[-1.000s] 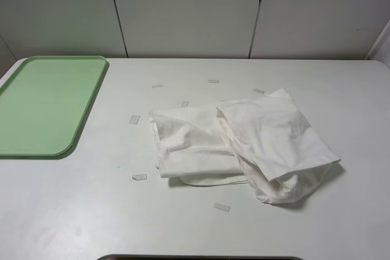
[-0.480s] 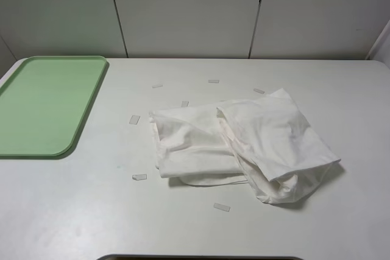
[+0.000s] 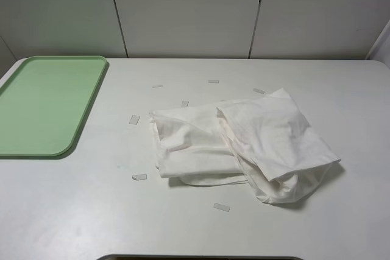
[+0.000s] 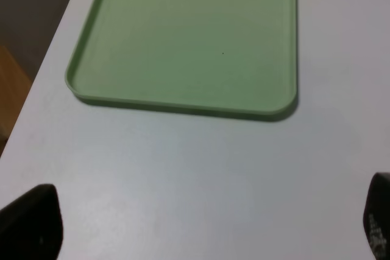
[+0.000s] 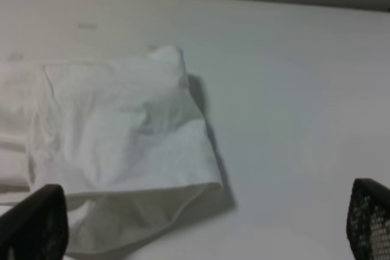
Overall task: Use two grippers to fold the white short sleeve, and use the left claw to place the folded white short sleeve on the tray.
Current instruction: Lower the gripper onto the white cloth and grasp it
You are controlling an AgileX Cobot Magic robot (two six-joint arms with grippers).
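The white short sleeve [image 3: 241, 143] lies crumpled in a loose heap right of the table's middle; it also fills the near left part of the right wrist view [image 5: 116, 150]. The pale-green tray [image 3: 46, 105] sits empty at the far left, seen again in the left wrist view [image 4: 189, 41]. Neither arm shows in the high view. My left gripper [image 4: 204, 229] hangs open above bare table just short of the tray. My right gripper [image 5: 204, 226] is open too, hovering beside the shirt's right edge, nothing between its fingers.
Several small pale tape strips [image 3: 134, 119] are scattered on the white table [image 3: 91, 211] around the shirt. White wall panels [image 3: 183, 10] stand behind the table's back edge. A dark edge [image 3: 201, 258] shows at the near side of the table.
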